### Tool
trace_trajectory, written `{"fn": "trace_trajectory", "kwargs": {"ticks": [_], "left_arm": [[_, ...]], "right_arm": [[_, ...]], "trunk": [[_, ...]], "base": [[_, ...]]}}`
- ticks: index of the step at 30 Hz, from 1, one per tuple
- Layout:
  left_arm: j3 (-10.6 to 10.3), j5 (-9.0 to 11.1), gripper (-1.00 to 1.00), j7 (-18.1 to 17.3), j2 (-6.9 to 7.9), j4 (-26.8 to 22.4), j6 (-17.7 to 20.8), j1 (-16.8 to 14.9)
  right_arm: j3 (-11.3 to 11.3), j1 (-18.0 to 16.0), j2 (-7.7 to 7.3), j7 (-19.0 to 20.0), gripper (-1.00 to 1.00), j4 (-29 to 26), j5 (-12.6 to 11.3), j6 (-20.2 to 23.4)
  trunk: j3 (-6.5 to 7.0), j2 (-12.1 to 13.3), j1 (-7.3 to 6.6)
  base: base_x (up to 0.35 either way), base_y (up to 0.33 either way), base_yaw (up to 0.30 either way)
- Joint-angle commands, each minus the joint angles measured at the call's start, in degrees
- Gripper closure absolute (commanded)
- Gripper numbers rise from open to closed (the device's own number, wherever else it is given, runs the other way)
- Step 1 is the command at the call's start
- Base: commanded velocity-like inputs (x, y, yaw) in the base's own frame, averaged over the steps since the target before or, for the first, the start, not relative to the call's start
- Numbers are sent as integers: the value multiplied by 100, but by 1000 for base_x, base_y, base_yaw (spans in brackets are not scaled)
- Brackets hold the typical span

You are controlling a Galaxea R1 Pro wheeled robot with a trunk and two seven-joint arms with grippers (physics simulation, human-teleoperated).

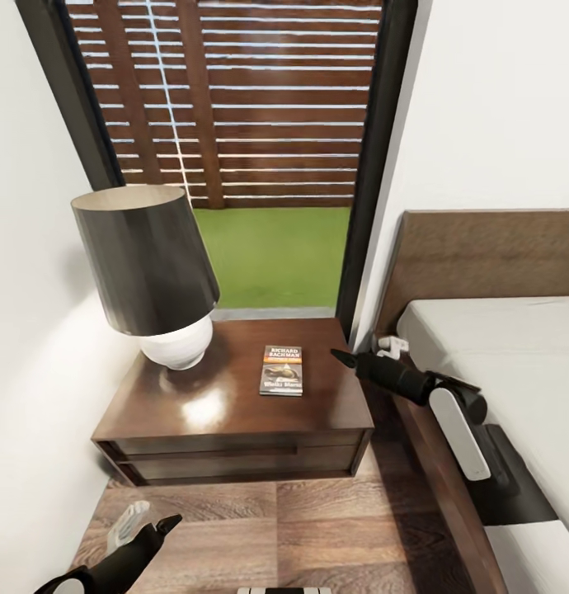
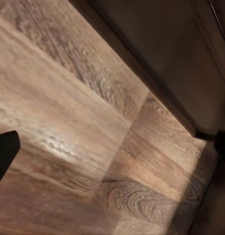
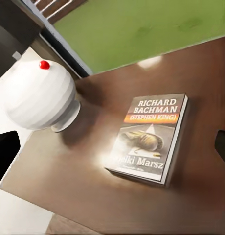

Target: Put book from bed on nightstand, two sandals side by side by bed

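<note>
left tool (image 1: 144,524) low over brown wood-plank floor (image 1: 317,528), spread wide, empty. right tool (image 1: 344,358) beside glossy dark-brown table (image 1: 235,412), wide apart, empty. dark paperback book (image 1: 282,370) flat there, near white-based black-shaded lamp (image 1: 152,272).

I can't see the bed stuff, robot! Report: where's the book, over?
Book flat on nightstand beside lamp. Right gripper open, empty, beside it. Left gripper low over floor. Nothing blocking.
</note>
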Motion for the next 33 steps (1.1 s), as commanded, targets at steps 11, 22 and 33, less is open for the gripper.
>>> {"fn": "trace_trajectory", "kwargs": {"ticks": [11,22,33], "left_arm": [[124,27,-100,299,-24,136,-100,-1],[140,28,-100,350,-31,277,-191,-1],[141,37,-100,355,-31,363,-203,-1]], "right_arm": [[339,72,20,-65,-100,-352,715,279],[472,230,9,-21,-100,-578,806,268],[505,686,29,9,-100,-893,815,216]], "trunk": [[240,13,-29],[483,28,-58],[738,43,-86]], "base": [[0,0,0],[0,0,0],[0,0,-15]]}}
